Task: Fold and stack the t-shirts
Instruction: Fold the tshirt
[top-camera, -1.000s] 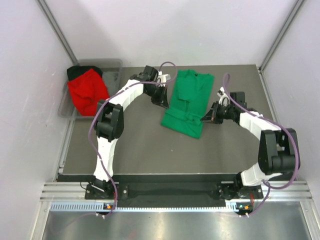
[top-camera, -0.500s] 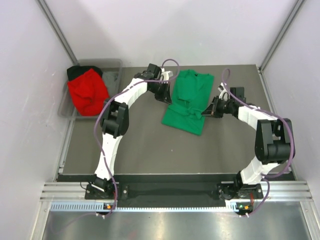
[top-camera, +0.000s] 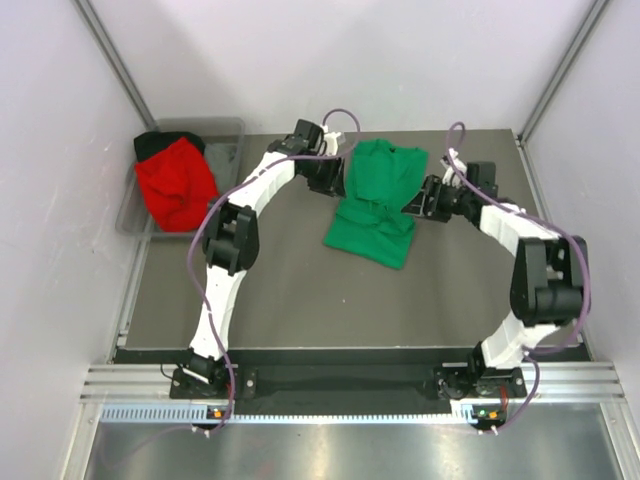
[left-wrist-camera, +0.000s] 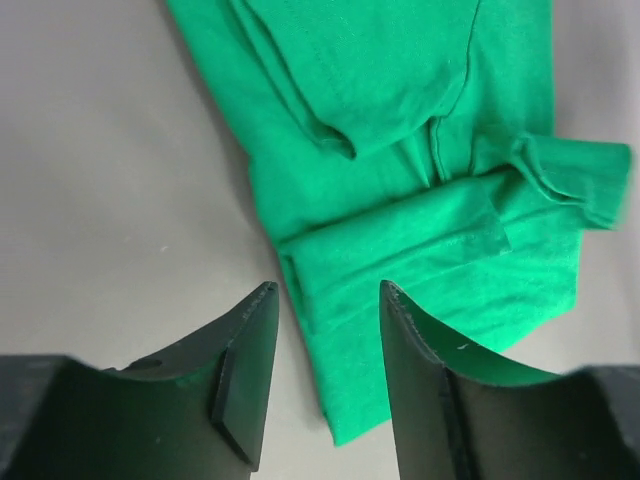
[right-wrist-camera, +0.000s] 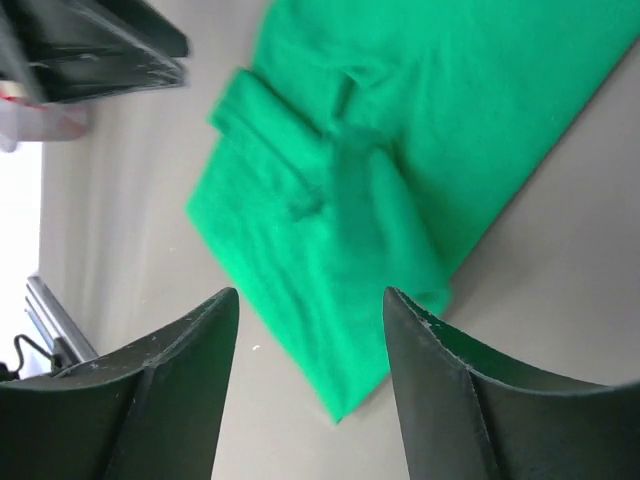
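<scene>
Jaws both spread, nothing pinched: L gripper (left-wrist-camera: 330, 300) at left edge of green t-shirt (top-camera: 375, 205), R gripper (right-wrist-camera: 310, 300) at its right edge. Shirt partly folded, centre-far on dark grey table (top-camera: 270, 285), long axis far-to-near, near end skewed left. Red t-shirt (top-camera: 175, 185) + black t-shirt (top-camera: 150, 143) in grey bin (top-camera: 222, 124), far-left corner. White walls (top-camera: 300, 60) around.

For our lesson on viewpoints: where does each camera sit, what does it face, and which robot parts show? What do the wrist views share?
Top external: above and behind the left arm and right arm, facing down on the table; shows both, the green shirt, the red shirt in the bin.
Left wrist: on the left arm, facing down at the green shirt; its open left gripper shows.
Right wrist: on the right arm, facing the same shirt; its open right gripper shows.
Shared: both wrist views show the green shirt.
</scene>
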